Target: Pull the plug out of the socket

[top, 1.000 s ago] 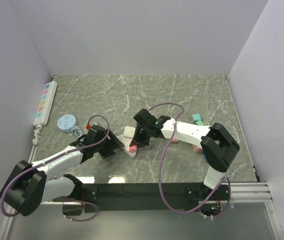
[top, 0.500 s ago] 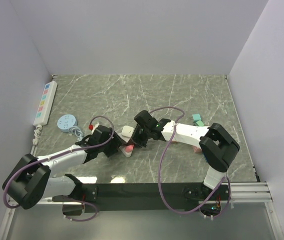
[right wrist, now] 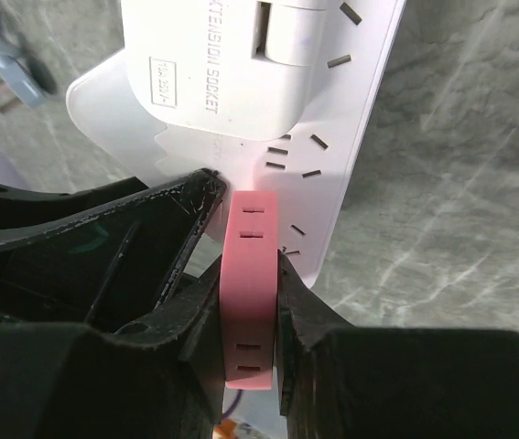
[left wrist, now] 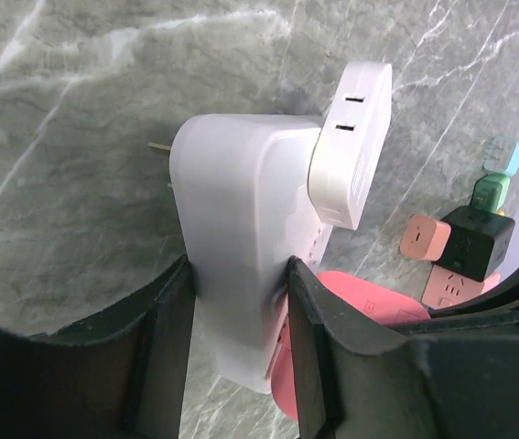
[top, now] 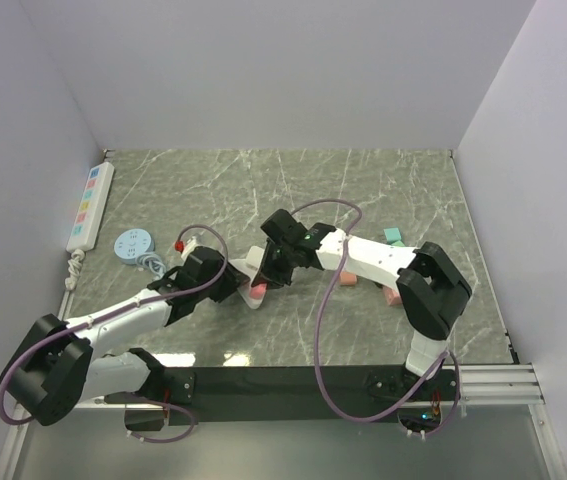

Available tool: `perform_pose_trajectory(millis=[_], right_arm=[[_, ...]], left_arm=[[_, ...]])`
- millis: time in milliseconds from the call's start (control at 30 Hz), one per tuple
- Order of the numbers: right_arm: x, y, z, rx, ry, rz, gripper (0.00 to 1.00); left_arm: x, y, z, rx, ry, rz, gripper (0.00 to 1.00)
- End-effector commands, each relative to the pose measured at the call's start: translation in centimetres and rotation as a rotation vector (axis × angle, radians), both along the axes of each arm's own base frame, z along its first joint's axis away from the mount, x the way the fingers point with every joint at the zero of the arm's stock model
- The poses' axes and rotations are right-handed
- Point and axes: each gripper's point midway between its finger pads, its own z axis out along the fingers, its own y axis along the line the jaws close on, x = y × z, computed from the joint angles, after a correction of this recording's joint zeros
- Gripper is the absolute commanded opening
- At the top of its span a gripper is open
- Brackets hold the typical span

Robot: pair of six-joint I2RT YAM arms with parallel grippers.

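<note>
Since a second ago both wrists have moved a little away from the bases, and the socket (top: 252, 268) has shifted with them, slightly to the left. The left gripper (left wrist: 239, 297) clamps the white socket body from both sides. The right gripper (right wrist: 245, 229) is closed on the pink plug (right wrist: 248, 306). The plug stands with one end against the socket face, just beside a white adapter (right wrist: 227, 64). Its prongs are hidden, so I judge it is still seated. The pull should go along the plug's long axis, straight away from the face, back toward the right arm. On that side the table (top: 363, 190) has open room. Only small blocks (top: 393, 238) lie there, nearer the right wall.
</note>
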Motion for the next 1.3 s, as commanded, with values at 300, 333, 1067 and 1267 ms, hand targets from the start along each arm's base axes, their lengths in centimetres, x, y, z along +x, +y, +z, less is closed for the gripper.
perform_pose_trajectory(millis=[300,333,1067,1267], right_arm=[[-2.1,-1.0,5.5,0.091,-0.066,0.26,0.0],[-1.9,-1.4,5.7,0.089,-0.077,0.277,0.0],[7.2,-13.8,6.2,-0.158,-0.25,-0.045,0.0],[12.3,-24.7,1.6,-0.561,-0.201,-0.252,0.0]], left_arm=[[0.7,3.0,-0.5,0.198,-0.047,0.029,0.01],[0.7,3.2,-0.5,0.207,-0.052,0.034,0.0],[0.9,3.5,0.2,0.216,-0.085,0.03,0.01],[1.0,1.9,1.2,0.168,-0.128,-0.046,0.0]])
